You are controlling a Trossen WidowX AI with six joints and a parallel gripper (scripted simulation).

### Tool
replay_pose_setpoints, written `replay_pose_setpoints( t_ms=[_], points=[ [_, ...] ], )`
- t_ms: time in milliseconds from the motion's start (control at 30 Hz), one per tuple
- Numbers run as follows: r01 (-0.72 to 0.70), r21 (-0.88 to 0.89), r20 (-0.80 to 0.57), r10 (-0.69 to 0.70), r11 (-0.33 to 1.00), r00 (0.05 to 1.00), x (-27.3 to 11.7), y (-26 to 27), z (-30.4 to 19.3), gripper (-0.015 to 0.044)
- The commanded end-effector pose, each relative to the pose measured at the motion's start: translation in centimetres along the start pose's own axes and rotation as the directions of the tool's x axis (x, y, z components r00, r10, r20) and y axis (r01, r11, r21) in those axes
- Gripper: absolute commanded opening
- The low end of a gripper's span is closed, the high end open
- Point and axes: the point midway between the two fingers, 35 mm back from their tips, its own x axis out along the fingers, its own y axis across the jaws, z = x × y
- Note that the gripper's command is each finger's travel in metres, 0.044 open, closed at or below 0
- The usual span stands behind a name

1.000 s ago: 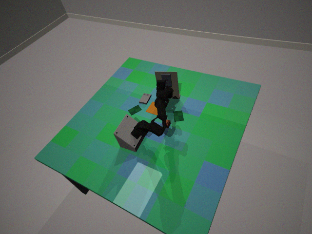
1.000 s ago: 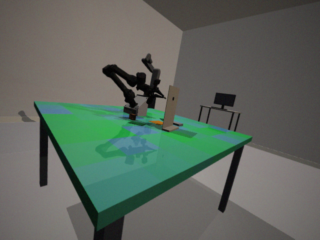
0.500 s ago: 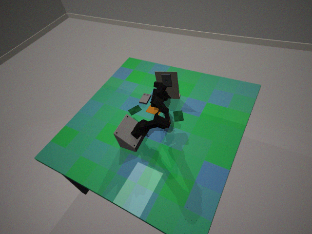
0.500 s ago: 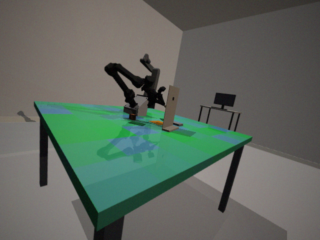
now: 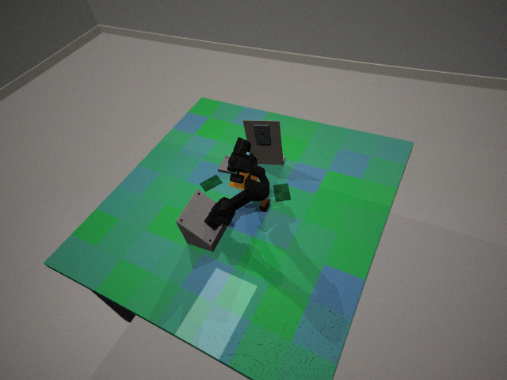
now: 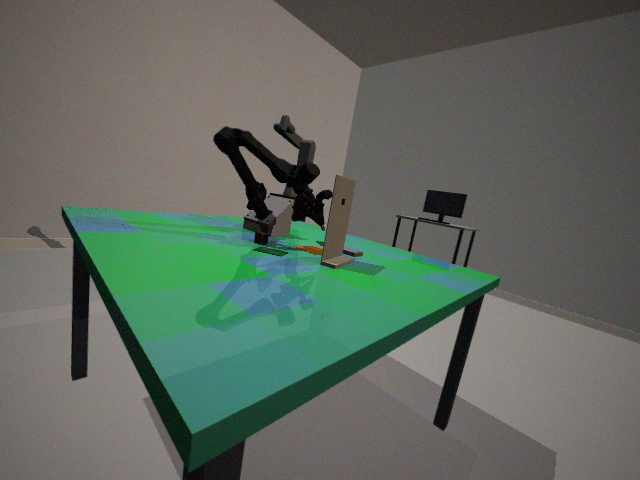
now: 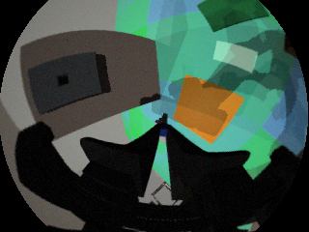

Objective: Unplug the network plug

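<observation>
Evidently the hand (image 7: 162, 130) is pinched nearly shut on the plug (image 7: 162, 131), clear of the socket (image 7: 68, 80), above the orange square (image 7: 208, 108). Small, stiff and light, it likely slips unless gripped on its flat sides. Between dark fingers only a bluish sliver shows; its tab is hidden.

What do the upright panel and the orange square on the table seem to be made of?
The upright panel looks like matte grey-beige plastic or painted board: flat, even colour, no shine. Its socket is a darker grey block, probably plastic. The orange square seems only a flat painted or printed mark; no thickness shows. The looks leave all three open.
</observation>
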Motion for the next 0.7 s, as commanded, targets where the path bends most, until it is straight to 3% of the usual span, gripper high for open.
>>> replay_pose_setpoints(
  t_ms=[0, 300, 667],
  points=[
    [0.04, -0.001, 0.055, -0.04, 0.999, 0.998, 0.4, -0.7, -0.4, 0.0],
    [0.1, -0.003, 0.189, -0.097, 0.995, 0.977, 0.7, -2.3, -0.9, 0.0],
    [0.102, -0.002, 0.191, -0.099, 0.995, 0.977, 1.6, -3.0, -0.8, 0.0]
  ],
)
